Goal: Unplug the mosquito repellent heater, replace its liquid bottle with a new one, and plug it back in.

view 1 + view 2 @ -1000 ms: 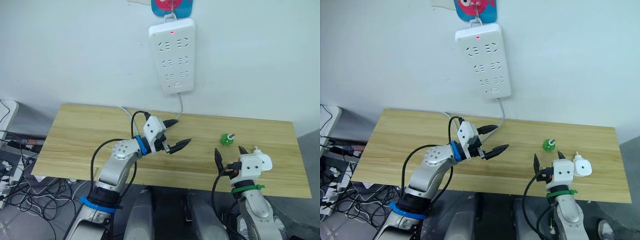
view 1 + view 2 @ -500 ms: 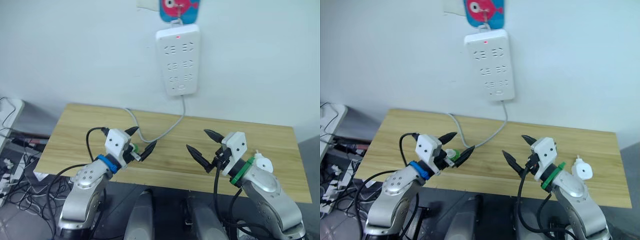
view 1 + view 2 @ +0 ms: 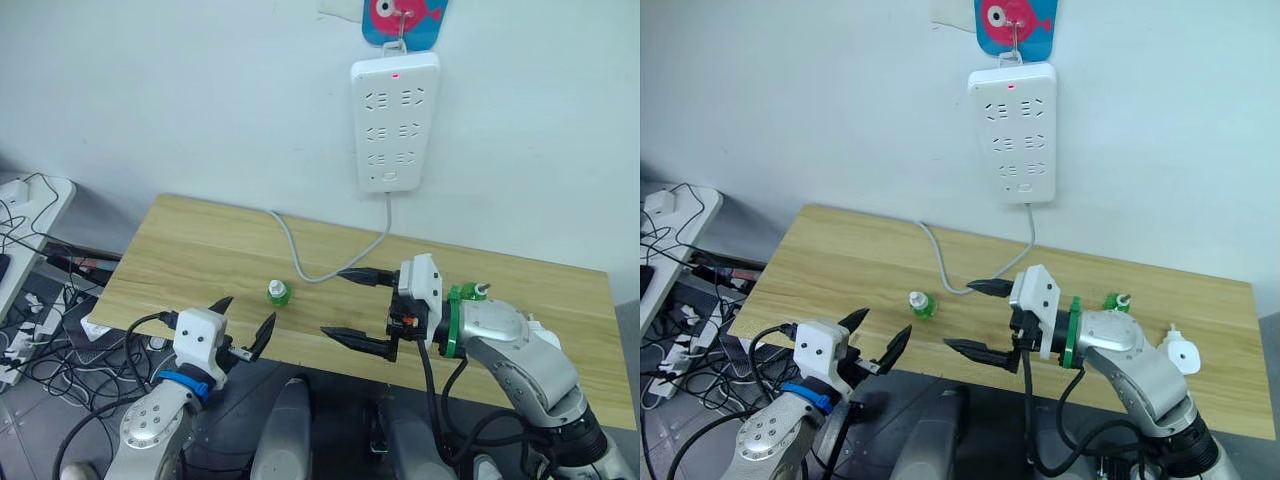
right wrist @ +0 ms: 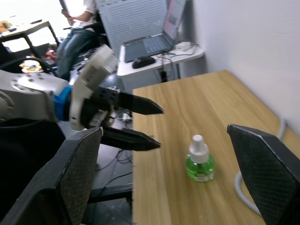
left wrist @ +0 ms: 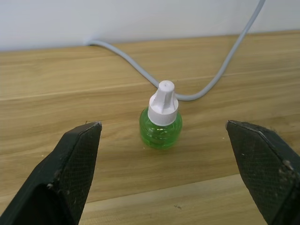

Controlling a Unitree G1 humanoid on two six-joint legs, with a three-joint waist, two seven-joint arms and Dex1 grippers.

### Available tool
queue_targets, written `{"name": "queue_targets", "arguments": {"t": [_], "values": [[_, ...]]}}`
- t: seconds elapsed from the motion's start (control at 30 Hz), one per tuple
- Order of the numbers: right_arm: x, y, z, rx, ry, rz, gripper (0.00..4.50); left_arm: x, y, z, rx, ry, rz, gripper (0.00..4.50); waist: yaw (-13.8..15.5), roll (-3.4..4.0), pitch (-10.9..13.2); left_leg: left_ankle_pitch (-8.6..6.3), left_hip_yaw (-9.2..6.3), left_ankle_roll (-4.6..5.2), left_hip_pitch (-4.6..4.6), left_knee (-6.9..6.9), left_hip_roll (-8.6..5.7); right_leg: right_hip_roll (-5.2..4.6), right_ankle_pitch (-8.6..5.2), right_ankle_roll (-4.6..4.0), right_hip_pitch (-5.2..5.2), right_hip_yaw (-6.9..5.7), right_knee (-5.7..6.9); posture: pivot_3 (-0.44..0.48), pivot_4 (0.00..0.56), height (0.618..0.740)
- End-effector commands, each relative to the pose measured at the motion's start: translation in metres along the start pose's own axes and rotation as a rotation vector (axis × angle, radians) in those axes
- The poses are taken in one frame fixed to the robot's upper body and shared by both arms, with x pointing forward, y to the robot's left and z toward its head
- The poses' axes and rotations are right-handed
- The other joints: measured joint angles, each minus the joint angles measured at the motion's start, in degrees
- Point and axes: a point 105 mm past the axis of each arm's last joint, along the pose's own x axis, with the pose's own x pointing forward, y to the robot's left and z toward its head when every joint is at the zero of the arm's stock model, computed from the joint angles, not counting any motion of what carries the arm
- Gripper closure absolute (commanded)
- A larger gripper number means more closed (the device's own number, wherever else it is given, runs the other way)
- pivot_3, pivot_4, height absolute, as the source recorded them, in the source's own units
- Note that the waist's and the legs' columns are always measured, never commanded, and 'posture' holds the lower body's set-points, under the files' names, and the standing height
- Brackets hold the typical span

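White-capped green bottle (image 3: 278,292) upright on table (image 3: 180,250), both grippers spread.

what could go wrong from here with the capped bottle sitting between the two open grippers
1. The small green plastic bottle with the white cap stands upright and unheld; a finger nudging it during the approach might tip it.
2. The open right gripper points toward the open left gripper with the bottle between them; both closing in at once could collide.
3. The grey power strip cable curves just behind the bottle and might snag a finger.

L end effector (image 3: 241,325) open near capped bottle (image 3: 278,292)
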Motion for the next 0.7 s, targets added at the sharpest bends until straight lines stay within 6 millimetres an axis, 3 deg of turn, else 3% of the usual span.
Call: {"name": "queue_targets", "arguments": {"t": [0.03, 0.27, 0.37, 0.53, 0.7], "values": [[0.002, -0.001, 0.007, -0.004, -0.021, 0.015, 0.04, 0.005, 0.0, -0.009, 0.022, -0.021, -0.018, 0.0, 0.01, 0.0, 0.0, 0.0, 0.01, 0.0, 0.01, 0.0, 0.0, 0.0, 0.0, 0.0, -0.01, 0.0, 0.0, 0.259, 0.346, 0.74], [0.0, -0.012, 0.016, -0.017, -0.019, -0.049, 0.04, 0.016, 0.01, -0.031, 0.054, -0.067, 0.015, 0.0, -0.07, 0.01, 0.02, -0.01, 0.02, 0.01, 0.0, -0.01, 0.02, 0.0, 0.01, -0.01, -0.02, -0.02, 0.01, 0.218, 0.361, 0.74], [-0.002, -0.015, 0.019, -0.02, -0.016, -0.08, 0.04, 0.02, 0.004, -0.039, 0.054, -0.083, -0.009, 0.0, -0.62, 0.02, 0.36, -0.01, 0.03, 0.02, 0.02, -0.03, 0.03, 0.0, 0.01, -0.01, -0.01, -0.01, 0.01, 0.189, 0.396, 0.74], [-0.003, -0.014, 0.033, -0.029, -0.029, -0.081, 0.04, 0.029, -0.004, -0.04, 0.04, -0.119, -0.034, 0.0, -1.29, 0.0, 1.71, -0.01, 0.05, 0.02, 0.0, 0.01, 0.02, 0.0, 0.05, -0.08, -0.02, 0.03, 0.03, 0.156, 0.441, 0.74], [-0.005, 0.004, 0.047, -0.028, -0.02, 0.042, 0.04, 0.038, 0.0, -0.027, 0.065, -0.17, -0.01, 0.0, -2.03, 0.01, 3.27, 0.01, 0.06, 0.05, 0.01, 0.03, 0.01, 0.01, 0.07, -0.12, 0.01, 0.04, 0.09, 0.129, 0.489, 0.74]]}}
